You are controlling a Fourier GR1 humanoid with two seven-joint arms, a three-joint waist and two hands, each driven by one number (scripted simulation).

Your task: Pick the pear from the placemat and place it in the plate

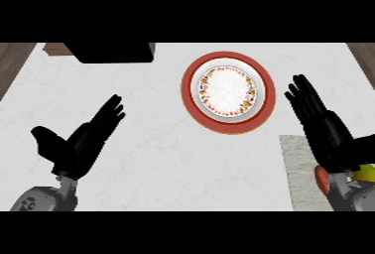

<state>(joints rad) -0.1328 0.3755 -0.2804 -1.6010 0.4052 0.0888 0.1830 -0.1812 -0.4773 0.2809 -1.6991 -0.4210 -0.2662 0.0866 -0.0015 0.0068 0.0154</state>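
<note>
Both hands, left (77,141) and right (322,126), hover open-fingered, holding nothing, near the red-rimmed plate (192,99).

White marbled counter (161,154), wood floor (15,62) at both sides, dark box (113,52) at far edge

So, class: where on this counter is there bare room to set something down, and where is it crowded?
Bare white counter lies between the open left hand and the grey placemat, below the red-rimmed round plate. The plate's white centre is bare too. It is crowded over the placemat, under the right hand.
</note>
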